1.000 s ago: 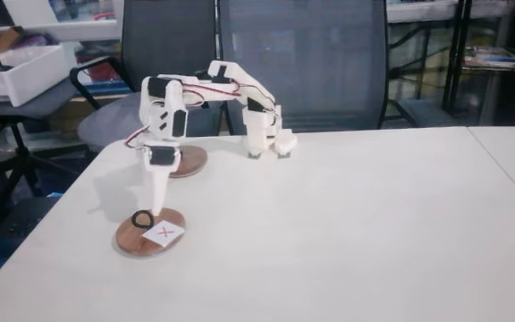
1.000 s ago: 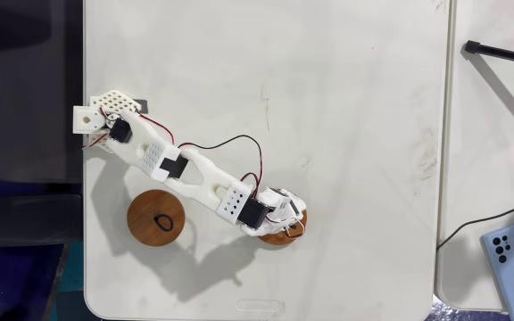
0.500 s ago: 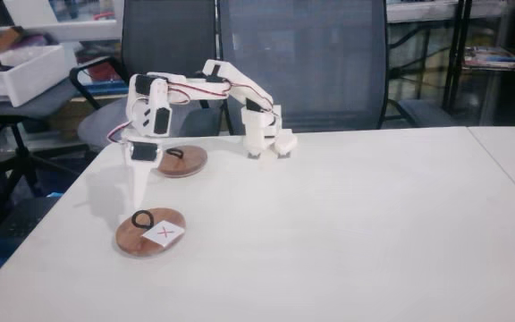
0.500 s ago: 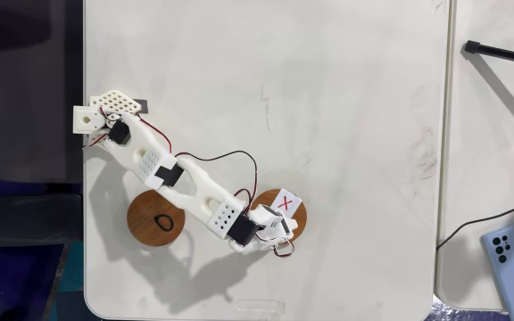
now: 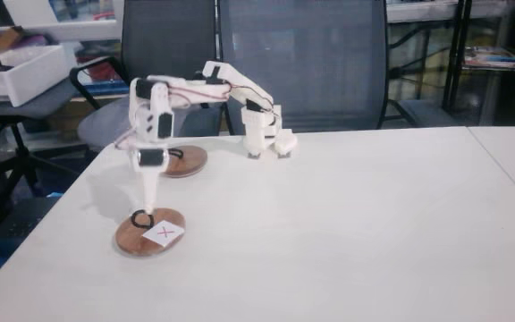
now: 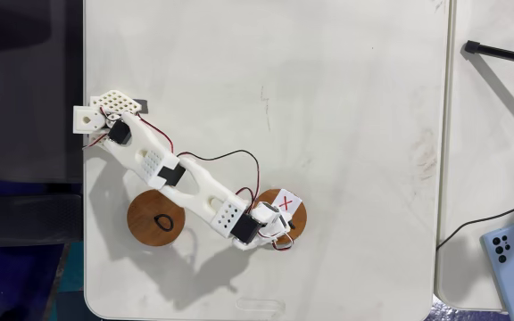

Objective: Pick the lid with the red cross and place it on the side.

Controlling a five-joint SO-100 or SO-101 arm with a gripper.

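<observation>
bare white table [image 6: 346, 107] beyond the arm, plain brown disc [image 6: 154, 220] beside its links

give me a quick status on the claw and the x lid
Claw down at the black loop handle, grip unclear. Red-cross lid flat on table. Plain lid apart, nothing blocking.

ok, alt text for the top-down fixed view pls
A white robot arm reaches across a white table, its gripper over the lid with the red cross. A plain brown lid lies beside the arm; a phone sits far right.
</observation>
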